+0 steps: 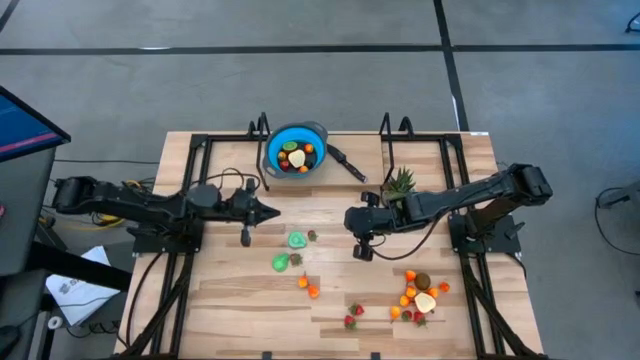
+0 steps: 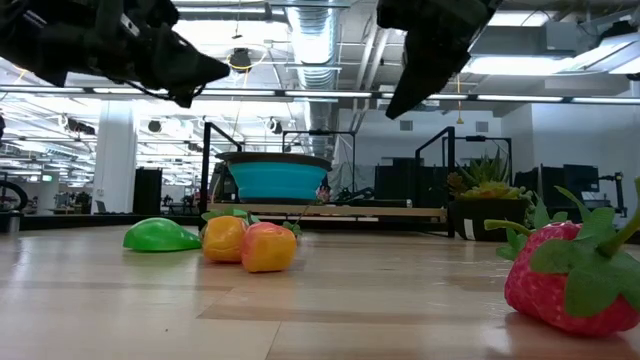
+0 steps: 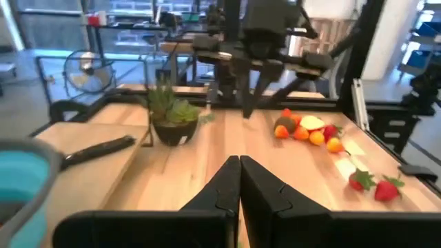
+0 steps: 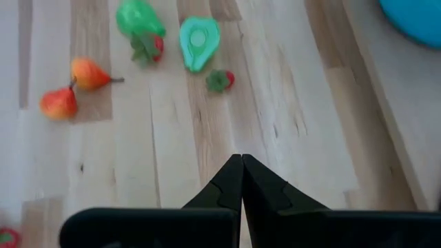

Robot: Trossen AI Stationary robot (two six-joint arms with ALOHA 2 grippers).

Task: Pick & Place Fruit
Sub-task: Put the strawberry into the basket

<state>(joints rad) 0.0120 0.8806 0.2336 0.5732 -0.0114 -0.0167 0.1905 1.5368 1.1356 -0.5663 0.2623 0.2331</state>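
High view first: the blue bowl (image 1: 296, 150) sits at top centre and already has a few pieces in it. The rest of the fruit is loose on the table (image 1: 230, 290): a green group (image 1: 290, 250) mid-frame, two orange pieces (image 1: 307, 286) just below it, strawberries (image 1: 353, 315) lower centre, and a bigger cluster (image 1: 418, 295) at lower right. The left gripper (image 1: 270, 211) and the right gripper (image 1: 352, 220) both hang above the middle of the table, pinched closed with nothing in them. The spiky plant (image 1: 401, 182) is right of centre.

Low view: both arms are up at the top of the frame, clear of the wood. Orange pieces (image 2: 248, 245) at centre left, a strawberry (image 2: 570, 280) huge at lower right.

Left wrist view: fingers (image 3: 224, 189) pressed together, empty, the cluster (image 3: 308, 131) at right centre.

Right wrist view: fingers (image 4: 227, 186) together too, the green half (image 4: 198, 41) at top centre.

So I'd say it's between picks. The next move needs one gripper to spread, drop over a piece, then carry it to the bowl.
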